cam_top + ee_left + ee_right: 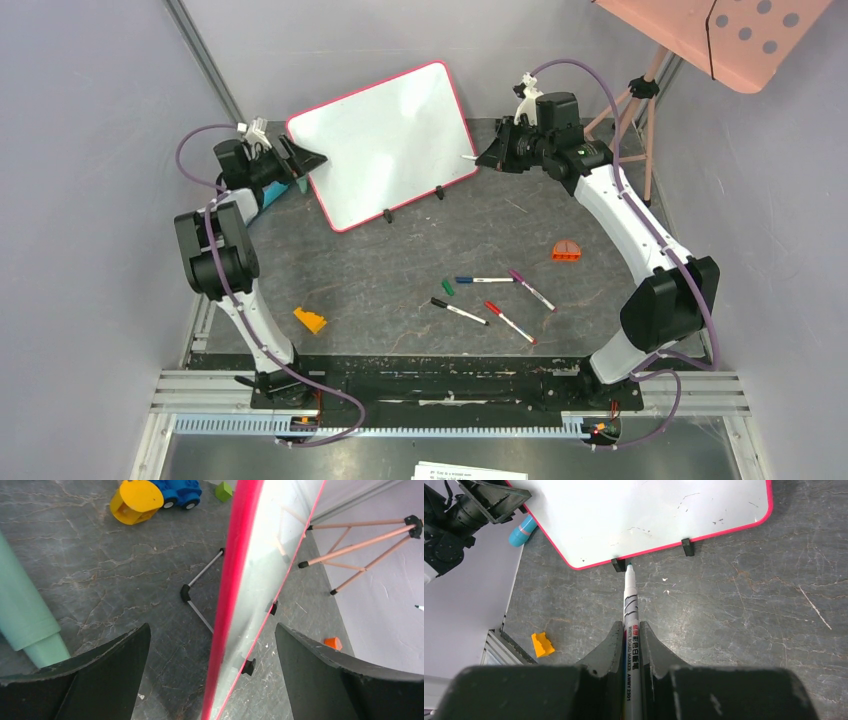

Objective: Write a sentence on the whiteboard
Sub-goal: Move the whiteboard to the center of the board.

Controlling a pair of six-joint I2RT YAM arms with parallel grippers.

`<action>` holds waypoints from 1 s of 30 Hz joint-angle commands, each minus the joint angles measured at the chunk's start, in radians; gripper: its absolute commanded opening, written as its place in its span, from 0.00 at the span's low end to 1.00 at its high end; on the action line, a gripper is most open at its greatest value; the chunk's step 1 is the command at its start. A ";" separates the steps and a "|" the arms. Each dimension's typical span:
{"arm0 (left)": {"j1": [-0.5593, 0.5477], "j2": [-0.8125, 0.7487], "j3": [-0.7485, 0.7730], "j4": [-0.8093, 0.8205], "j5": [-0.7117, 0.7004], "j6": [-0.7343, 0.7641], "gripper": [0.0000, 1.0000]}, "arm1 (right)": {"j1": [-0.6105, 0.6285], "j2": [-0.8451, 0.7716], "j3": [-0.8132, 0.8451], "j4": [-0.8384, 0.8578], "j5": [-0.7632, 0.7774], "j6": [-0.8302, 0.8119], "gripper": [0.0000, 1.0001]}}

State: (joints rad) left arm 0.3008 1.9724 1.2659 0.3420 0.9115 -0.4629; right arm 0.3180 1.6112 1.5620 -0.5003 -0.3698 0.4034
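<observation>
The whiteboard (385, 140) stands tilted at the back of the table, glossy white with a pink-red rim and black clip feet (687, 546). No sentence shows on it, only faint specks. My left gripper (300, 160) is open and straddles the board's left edge. In the left wrist view the red rim (230, 605) runs between the wide black fingers (117, 665) without touching either. My right gripper (492, 155) is at the board's right side, shut on a white marker (630, 610). Its greenish tip points toward the lower rim beside a clip foot (619, 565).
Several loose markers (483, 280) and a green cap (448, 287) lie mid-table. Orange pieces sit at the left (310, 320) and right (566, 251). A teal tube (25, 615) and toy blocks (137, 500) lie behind the board. A pink dotted panel (740, 30) stands on a tripod at the back right.
</observation>
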 commanded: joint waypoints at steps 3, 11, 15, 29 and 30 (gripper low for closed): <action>-0.002 0.059 0.048 0.099 0.130 -0.004 1.00 | 0.003 0.004 0.039 0.037 -0.015 0.009 0.00; -0.005 0.188 0.118 0.471 0.271 -0.323 1.00 | 0.003 0.018 0.051 0.036 -0.008 0.001 0.00; -0.007 0.199 0.115 0.503 0.277 -0.334 1.00 | 0.003 0.026 0.066 0.028 -0.007 -0.003 0.00; -0.014 0.244 0.121 0.647 0.387 -0.447 0.38 | 0.002 0.033 0.069 0.030 -0.012 -0.001 0.00; -0.013 0.262 0.133 0.692 0.397 -0.496 0.36 | 0.003 0.032 0.067 0.030 -0.016 0.000 0.00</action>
State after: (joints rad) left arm 0.2905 2.1796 1.3476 0.8593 1.2453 -0.8135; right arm 0.3180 1.6379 1.5845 -0.4931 -0.3695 0.4034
